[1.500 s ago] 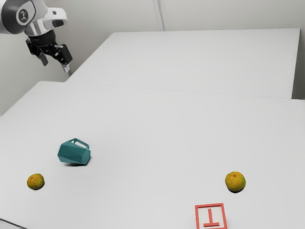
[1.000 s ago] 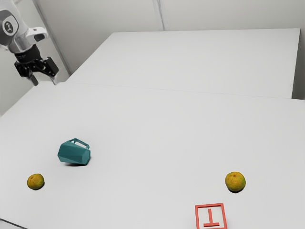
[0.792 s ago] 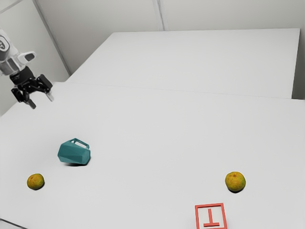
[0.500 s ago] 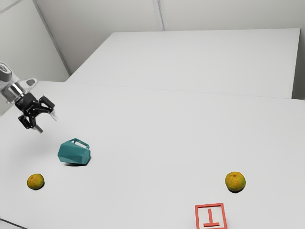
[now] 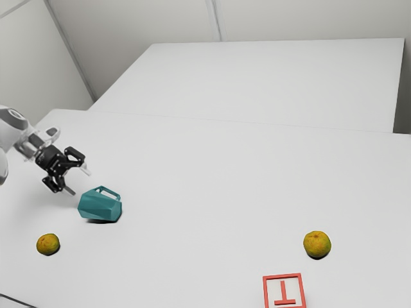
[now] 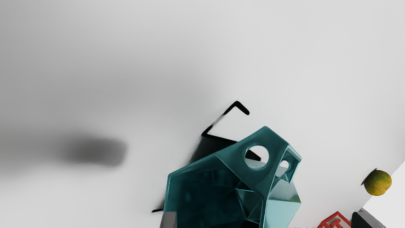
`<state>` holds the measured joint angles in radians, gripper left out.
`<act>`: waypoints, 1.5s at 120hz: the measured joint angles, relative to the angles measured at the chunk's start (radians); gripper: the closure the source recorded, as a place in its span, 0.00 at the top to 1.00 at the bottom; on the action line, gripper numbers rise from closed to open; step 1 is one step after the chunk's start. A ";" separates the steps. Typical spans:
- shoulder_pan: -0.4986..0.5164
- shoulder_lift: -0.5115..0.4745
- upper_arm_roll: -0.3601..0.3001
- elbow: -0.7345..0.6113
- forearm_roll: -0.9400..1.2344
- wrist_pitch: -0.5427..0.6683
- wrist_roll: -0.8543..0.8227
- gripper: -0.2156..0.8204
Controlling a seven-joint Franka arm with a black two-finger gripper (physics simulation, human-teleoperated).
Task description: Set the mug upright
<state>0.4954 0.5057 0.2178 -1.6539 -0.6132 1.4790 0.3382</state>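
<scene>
Exterior view: the black gripper [image 5: 79, 182] hung over the table's left part as that view has it, its two fingers spread wide and nothing held between them. Bare space showed between the nearer fingertip and the teal mug [image 5: 99, 206]. From the wrist, too, the fingertips stood far apart, with part of the mug between them in the picture, yet not pinched.

The mug lay on its side on the white table [image 5: 192, 167], not upright. Its long axis ran roughly across the exterior view, left to right. Its mouth pointed toward the exterior view's left, the gripper's side, so that the wrist view looked into the dark inside; its base lay toward the right. The handle [image 5: 111, 192] was uppermost, its opening plain to see.

Beyond, a yellow-green citrus fruit [image 5: 48, 244] sat near the mug, toward the exterior view's lower left. Well apart, over to the right, sat a second citrus fruit [image 5: 317, 244]; near that one lay a red square frame [image 5: 282, 276] with a red T-like shape inside. A thin dark line [image 5: 19, 301] crossed the lower left corner.
</scene>
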 joint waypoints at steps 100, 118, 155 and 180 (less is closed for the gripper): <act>-0.015 0.005 -0.024 -0.078 -0.088 -0.080 0.021 0.15; -0.015 -0.001 -0.057 -0.056 -0.084 -0.079 0.010 0.08; -0.121 -0.092 -0.084 -0.044 0.050 -0.010 -0.032 0.04; -0.225 -0.191 -0.137 -0.056 0.282 0.128 -0.073 0.03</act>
<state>0.2700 0.3149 0.0807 -1.7095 -0.3310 1.6071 0.2656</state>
